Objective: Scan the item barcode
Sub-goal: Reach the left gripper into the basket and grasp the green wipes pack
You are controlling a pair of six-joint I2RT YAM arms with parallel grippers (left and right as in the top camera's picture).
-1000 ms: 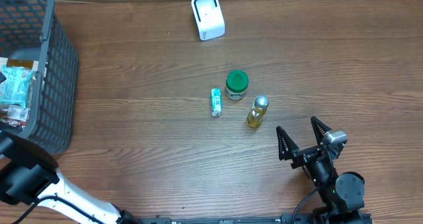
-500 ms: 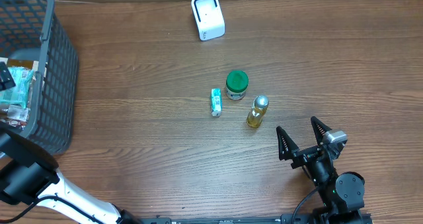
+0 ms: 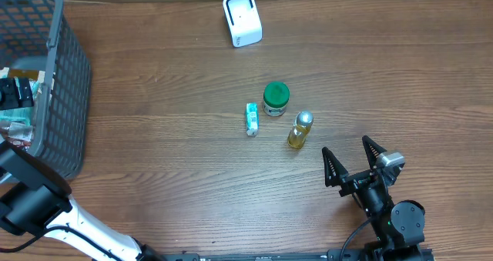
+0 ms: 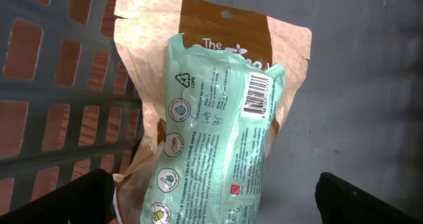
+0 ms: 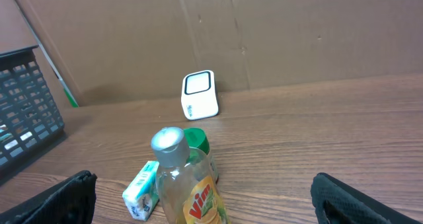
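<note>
The item under my left gripper (image 4: 215,209) is a mint-green pack of toilet wipes (image 4: 218,138). Its barcode (image 4: 256,95) faces up near the top end. It lies on a brown paper pouch (image 4: 198,26) inside the grey basket (image 3: 65,84). The left gripper is open, with one finger on each side of the pack's lower end and neither touching it. From overhead the left gripper (image 3: 11,94) sits inside the basket at the left edge. The white scanner (image 3: 242,18) stands at the table's far side. My right gripper (image 3: 348,153) is open and empty, facing a Vim bottle (image 5: 188,178).
At the table's middle stand a green-lidded jar (image 3: 276,98), the Vim bottle (image 3: 300,129) and a small teal box (image 3: 251,118). The basket's mesh walls (image 4: 59,85) close in on the left gripper. A cardboard wall (image 5: 264,32) backs the table.
The left gripper has moved further over the packs in the basket and now covers them from overhead. The right arm and the table items have not moved.
</note>
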